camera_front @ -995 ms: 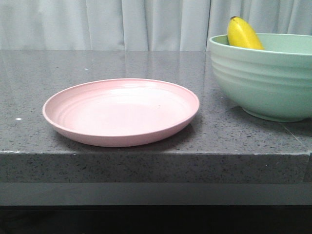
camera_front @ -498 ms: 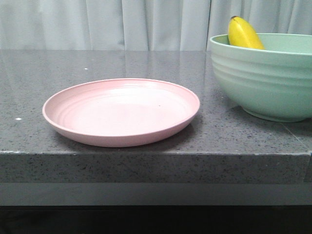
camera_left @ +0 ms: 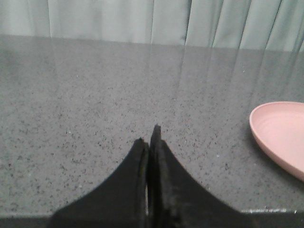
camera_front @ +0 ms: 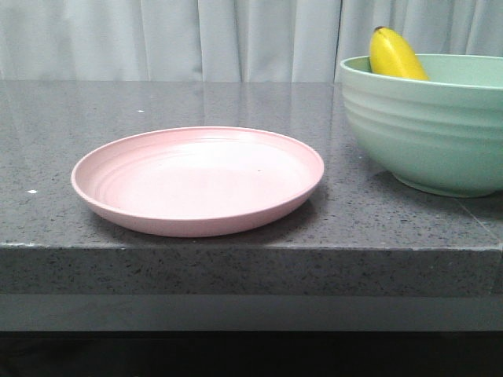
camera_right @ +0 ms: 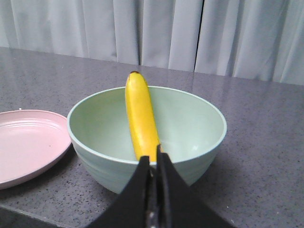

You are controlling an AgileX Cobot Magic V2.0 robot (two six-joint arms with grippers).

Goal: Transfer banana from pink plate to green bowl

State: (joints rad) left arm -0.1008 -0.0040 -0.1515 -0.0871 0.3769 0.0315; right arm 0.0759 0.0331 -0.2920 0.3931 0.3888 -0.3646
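Note:
The banana leans inside the green bowl at the right, its dark tip poking above the far rim. It also shows in the right wrist view, resting against the bowl's inner wall. The pink plate lies empty near the table's front edge; it shows too in the right wrist view and the left wrist view. My right gripper is shut and empty, just short of the bowl's near rim. My left gripper is shut and empty over bare table, left of the plate.
The grey speckled table has its front edge just below the plate. A pale curtain hangs behind the table.
The whole front view has shifted very slightly to the right; the plate, bowl and banana keep their places relative to each other.

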